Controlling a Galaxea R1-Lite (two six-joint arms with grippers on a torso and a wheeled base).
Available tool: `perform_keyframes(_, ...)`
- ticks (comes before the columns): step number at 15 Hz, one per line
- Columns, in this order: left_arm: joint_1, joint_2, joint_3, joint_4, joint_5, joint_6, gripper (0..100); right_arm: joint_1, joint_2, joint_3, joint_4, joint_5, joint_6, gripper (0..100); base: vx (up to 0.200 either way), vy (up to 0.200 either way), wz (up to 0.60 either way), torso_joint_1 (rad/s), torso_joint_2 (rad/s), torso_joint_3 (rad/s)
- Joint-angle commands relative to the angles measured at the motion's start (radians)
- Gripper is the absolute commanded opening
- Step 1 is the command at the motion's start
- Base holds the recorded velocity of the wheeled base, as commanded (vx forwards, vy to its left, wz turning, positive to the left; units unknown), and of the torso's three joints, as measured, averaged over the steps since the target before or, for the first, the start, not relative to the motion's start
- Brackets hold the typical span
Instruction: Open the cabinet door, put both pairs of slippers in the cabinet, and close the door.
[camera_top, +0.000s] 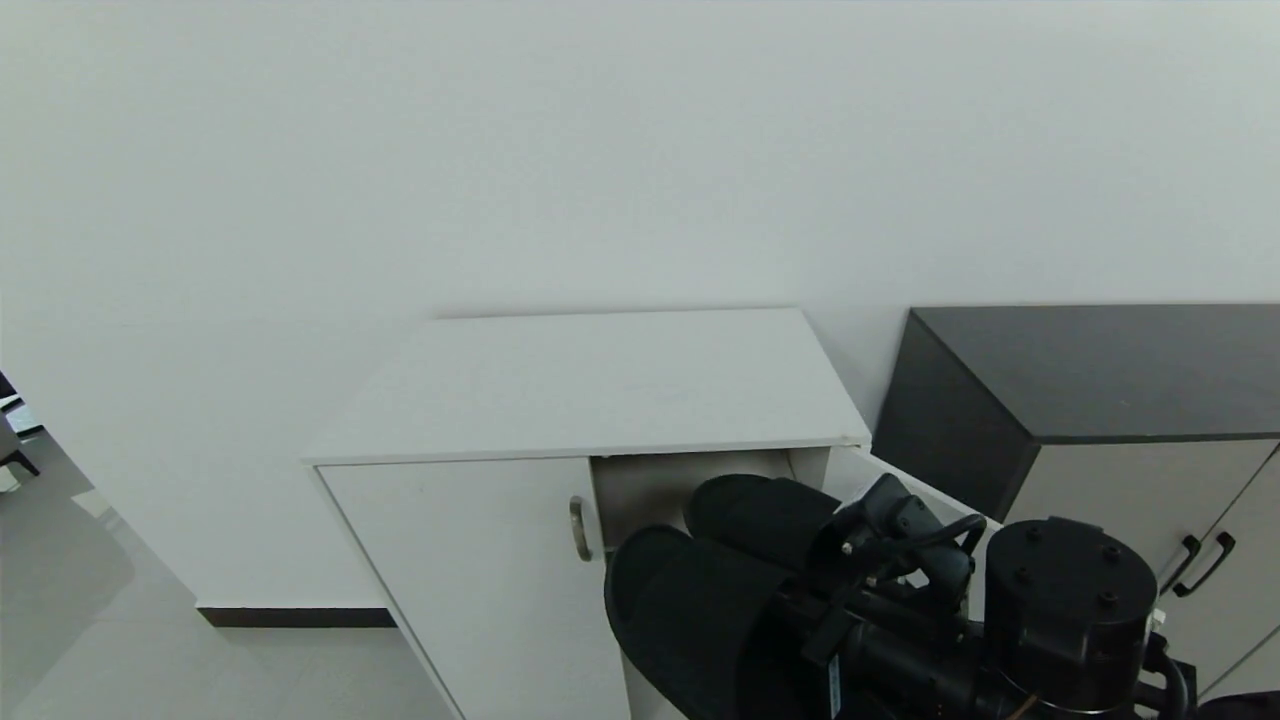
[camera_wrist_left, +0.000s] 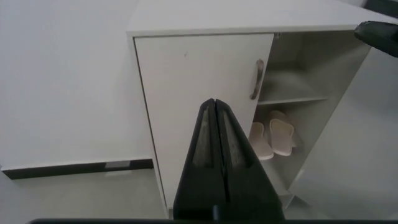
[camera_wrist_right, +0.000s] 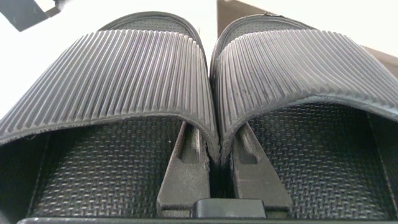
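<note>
A pair of black ribbed slippers (camera_top: 720, 590) hangs in front of the white cabinet's (camera_top: 600, 390) open right half. My right gripper (camera_wrist_right: 214, 158) is shut on the slippers' (camera_wrist_right: 149, 74) two inner straps, pinching them together. The left door (camera_top: 470, 560) with its metal handle (camera_top: 578, 528) is closed. A beige pair of slippers (camera_wrist_left: 273, 134) lies inside on the lower shelf. My left gripper (camera_wrist_left: 215, 107) is shut with nothing in it, held off in front of the closed left door (camera_wrist_left: 199, 99). A black slipper toe (camera_wrist_left: 379, 34) shows near the cabinet's top right corner.
The open right door (camera_top: 905, 482) swings out toward a dark-topped grey cabinet (camera_top: 1100, 370) with black handles standing to the right. An upper shelf (camera_wrist_left: 292, 93) inside the white cabinet is bare. White wall behind; grey floor (camera_top: 100, 620) to the left.
</note>
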Motion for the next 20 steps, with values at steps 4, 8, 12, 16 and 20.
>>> perform_keyframes(4, 0.0, 0.0, 0.0, 0.0, 0.0, -0.001, 0, 0.006, 0.042, 0.022, -0.079, -0.001, -0.006, 0, 0.0, 0.0, 0.0, -0.251, 0.56, 0.298)
perform_keyframes(8, 0.0, 0.0, 0.0, 0.002, 0.0, -0.001, 0, 0.006, 0.05, 0.031, -0.116, 0.019, -0.006, 0, 0.0, 0.0, 0.0, -0.24, 0.53, 0.295)
perform_keyframes(12, 0.0, 0.0, 0.0, 0.0, 0.0, -0.001, 0, 0.006, 0.055, 0.042, -0.126, 0.027, -0.006, 0, 0.0, 0.0, 0.0, -0.215, 0.51, 0.289)
perform_keyframes(16, 0.0, 0.0, 0.0, 0.0, 0.0, -0.001, 0, 0.006, 0.065, 0.048, -0.14, 0.027, -0.006, 0, 0.0, 0.0, 0.0, -0.196, 0.49, 0.284)
perform_keyframes(20, 0.0, 0.0, 0.0, 0.0, 0.0, -0.001, 0, 0.006, 0.084, 0.059, -0.182, 0.027, -0.01, 0, 0.0, 0.0, 0.0, -0.177, 0.47, 0.285)
